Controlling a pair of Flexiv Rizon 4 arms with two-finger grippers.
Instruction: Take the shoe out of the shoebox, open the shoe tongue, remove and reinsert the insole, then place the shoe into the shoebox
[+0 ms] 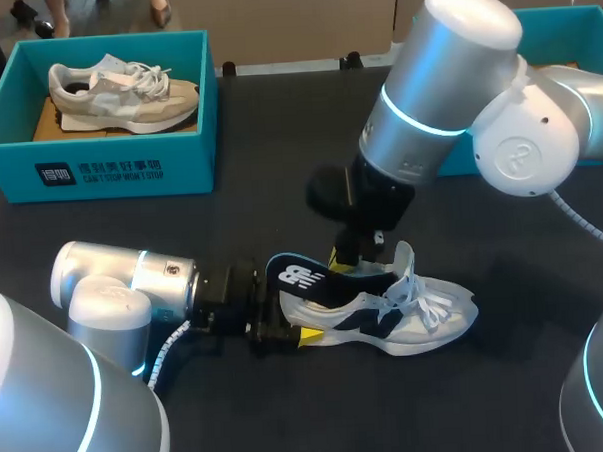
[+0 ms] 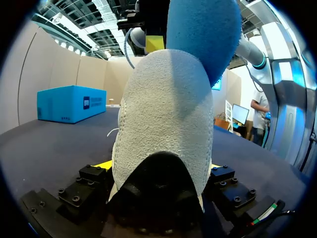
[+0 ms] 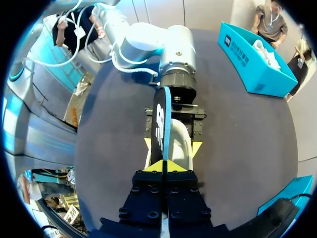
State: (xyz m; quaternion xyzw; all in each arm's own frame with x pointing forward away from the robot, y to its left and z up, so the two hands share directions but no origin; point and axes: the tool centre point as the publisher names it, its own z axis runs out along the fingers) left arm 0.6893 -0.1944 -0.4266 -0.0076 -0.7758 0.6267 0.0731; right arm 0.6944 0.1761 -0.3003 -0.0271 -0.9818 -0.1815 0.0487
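Shoe (image 1: 426, 319) rests sole-down, long axis left-right, toe pointing right.

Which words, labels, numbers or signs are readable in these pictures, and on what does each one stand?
Shoebox, front wall: a dark square mark and two lines of dark print, too small to read surely.
Insole: a white logo mark, no readable words.

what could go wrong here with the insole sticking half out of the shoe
The insole is pinched only at its thin edge by the right gripper, so it may slip or buckle. The left gripper holds just the heel of the shoe; a pull could tilt the toe.
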